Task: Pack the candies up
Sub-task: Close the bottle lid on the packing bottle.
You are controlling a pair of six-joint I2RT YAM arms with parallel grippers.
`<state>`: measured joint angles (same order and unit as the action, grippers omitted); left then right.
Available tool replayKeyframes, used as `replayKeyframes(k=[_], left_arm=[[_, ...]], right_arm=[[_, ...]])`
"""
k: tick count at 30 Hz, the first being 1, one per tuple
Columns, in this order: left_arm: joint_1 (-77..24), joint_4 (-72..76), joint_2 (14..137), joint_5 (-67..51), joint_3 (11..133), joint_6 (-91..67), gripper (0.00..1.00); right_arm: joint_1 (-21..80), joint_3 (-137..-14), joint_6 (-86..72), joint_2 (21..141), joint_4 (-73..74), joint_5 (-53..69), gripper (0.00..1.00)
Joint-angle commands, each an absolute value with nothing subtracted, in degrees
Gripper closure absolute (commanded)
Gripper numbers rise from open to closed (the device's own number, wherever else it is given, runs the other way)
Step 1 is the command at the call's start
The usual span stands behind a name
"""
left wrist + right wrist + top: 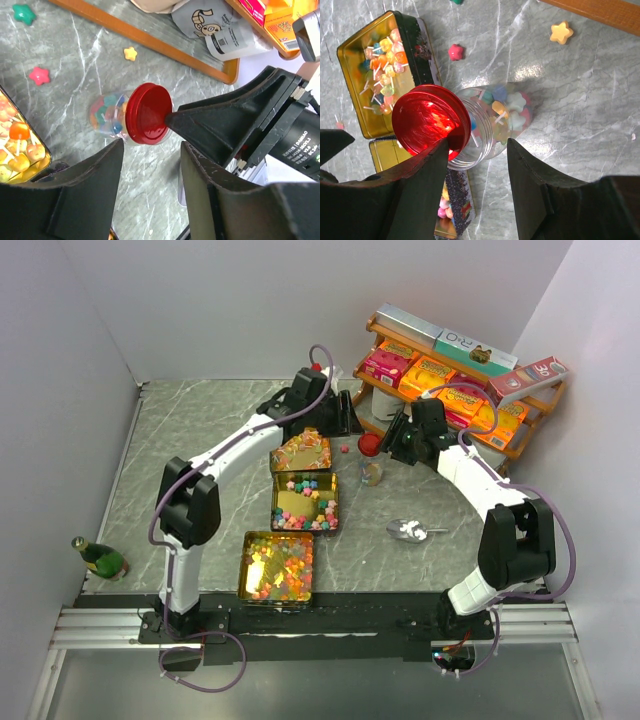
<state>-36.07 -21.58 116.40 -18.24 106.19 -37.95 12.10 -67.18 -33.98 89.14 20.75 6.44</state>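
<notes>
Candies fill three open gold tins (pixel 329 485) in a column mid-table. More candies sit in a clear jar (pixel 373 473), which stands upright. A red lid (pixel 431 122) is off the jar's mouth and rests against my right gripper's left fingertip (pixel 440 150). My right gripper (pixel 477 150) is open over the jar's neck. My left gripper (pixel 150 167) is open and empty, just left of the lid (pixel 148 113). Loose star candies (pixel 39 75) lie on the table.
A wooden shelf (pixel 528 440) with orange and pink boxes stands at the back right, close behind both grippers. A metal scoop (pixel 408 530) lies right of the tins. A green bottle (pixel 100 558) lies at the near left. Walls close in on both sides.
</notes>
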Motion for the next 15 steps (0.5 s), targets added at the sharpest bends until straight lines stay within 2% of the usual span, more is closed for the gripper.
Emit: replayKeyframes(k=[1, 6, 15], left_arm=[[-36.12, -19.25, 118.99, -16.7, 110.29, -37.18, 0.49], [-36.12, -17.23, 120.67, -16.96, 110.92, -36.3, 0.55], [-36.38, -16.7, 122.96, -19.25, 111.18, -36.21, 0.56]], right_arm=[[11.69, -69.26, -33.57, 88.51, 20.04, 5.45, 0.43], [11.6, -68.91, -33.66, 88.24, 19.86, 5.89, 0.44], [11.6, -69.26, -33.75, 87.89, 20.21, 6.42, 0.45]])
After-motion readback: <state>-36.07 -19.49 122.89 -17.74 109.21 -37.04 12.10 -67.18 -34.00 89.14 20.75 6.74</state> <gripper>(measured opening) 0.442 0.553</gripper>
